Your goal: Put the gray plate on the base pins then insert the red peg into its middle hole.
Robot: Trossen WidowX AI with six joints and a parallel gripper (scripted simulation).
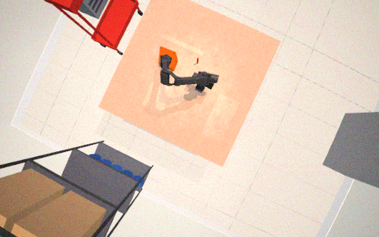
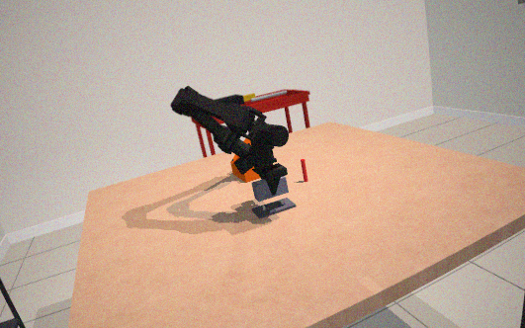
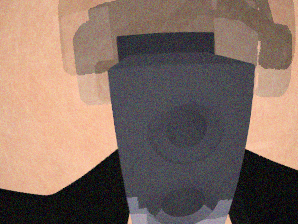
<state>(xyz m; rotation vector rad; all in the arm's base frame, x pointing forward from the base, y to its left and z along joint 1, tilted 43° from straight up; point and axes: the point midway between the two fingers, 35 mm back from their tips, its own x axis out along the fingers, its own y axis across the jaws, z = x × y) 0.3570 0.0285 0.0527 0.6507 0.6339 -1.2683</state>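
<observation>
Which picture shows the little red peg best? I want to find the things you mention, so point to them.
The exterior view: the red peg (image 1: 198, 61) (image 2: 305, 170) stands upright there on the tabletop, seen from top to bottom. The top view shows only a tiny red mark. The wrist view doesn't show it.

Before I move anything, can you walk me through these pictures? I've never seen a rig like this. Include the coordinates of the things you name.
The machine is one black jointed arm ending in a two-fingered gripper (image 1: 200, 88) (image 2: 273, 190). The top picture looks down on the room; the exterior one views the table (image 1: 178, 132) (image 2: 218, 267) from the side; the wrist one comes from a camera on the arm, looking past the gripper.

The gripper is closed on the gray plate (image 2: 262, 191) (image 3: 135, 110), held tilted just above the base (image 2: 288, 204) (image 3: 165, 44), which lies on the table. The red peg (image 1: 198, 61) (image 2: 305, 171) stands upright nearby. The orange block (image 1: 173, 58) (image 2: 242, 170) is at the arm's foot. Beyond the table is a red cart (image 1: 112, 25) (image 2: 277, 103).
</observation>
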